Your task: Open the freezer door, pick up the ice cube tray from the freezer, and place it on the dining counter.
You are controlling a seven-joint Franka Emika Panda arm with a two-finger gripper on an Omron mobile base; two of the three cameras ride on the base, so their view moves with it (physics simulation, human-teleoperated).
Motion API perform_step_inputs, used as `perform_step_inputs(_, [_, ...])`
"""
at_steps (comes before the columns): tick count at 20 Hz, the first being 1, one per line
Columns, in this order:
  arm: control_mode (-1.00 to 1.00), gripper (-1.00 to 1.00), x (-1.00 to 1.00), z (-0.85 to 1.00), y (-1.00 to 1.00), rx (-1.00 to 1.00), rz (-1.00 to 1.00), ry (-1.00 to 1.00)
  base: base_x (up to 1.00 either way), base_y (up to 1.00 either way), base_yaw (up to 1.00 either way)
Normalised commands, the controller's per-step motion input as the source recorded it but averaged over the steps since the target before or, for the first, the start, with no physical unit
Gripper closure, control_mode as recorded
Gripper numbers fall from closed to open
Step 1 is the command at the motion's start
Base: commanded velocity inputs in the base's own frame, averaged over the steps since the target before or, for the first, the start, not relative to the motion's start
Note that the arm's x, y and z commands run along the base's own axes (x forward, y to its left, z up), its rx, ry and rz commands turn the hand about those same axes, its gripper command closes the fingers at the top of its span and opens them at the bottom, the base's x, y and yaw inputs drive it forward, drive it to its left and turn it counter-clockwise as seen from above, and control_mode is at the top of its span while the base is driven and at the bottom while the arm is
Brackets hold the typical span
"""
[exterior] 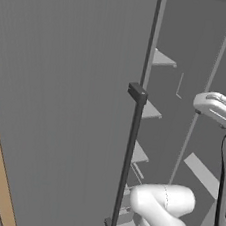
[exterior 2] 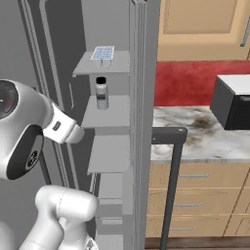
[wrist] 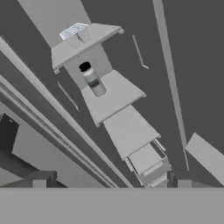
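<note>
I see the freezer door swung open, its dark bar handle in the left base view. The ice cube tray lies on the top shelf inside the freezer, above a small black-capped bottle (one shelf lower). My gripper stands wide and empty, well short of the tray.
</note>
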Motion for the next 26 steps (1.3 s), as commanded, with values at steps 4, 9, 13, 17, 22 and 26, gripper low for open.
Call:
perform_step_inputs(4, [-1.00,-1.00,0.10,0.29,0.00,0.16,-0.18,-0.01,0.00,0.00,0.00])
perform_step_inputs(9, [-1.00,-1.00,0.08,0.41,0.00,0.16,-0.14,0.00,0.00,0.00,0.00])
perform_step_inputs(13, [-1.00,-1.00,0.00,0.22,0.00,0.15,-0.10,0.00,0.00,0.00,0.00])
perform_step_inputs(17, [-1.00,-1.00,0.12,0.02,0.00,0.12,-0.02,0.00,0.00,0.00,0.00])
perform_step_inputs(22, [-1.00,-1.00,0.13,0.00,0.00,0.11,0.00,0.00,0.00,0.00,0.00])
perform_step_inputs(26, [-1.00,-1.00,0.35,0.03,0.00,0.13,0.00,0.00,0.00,0.00,0.00])
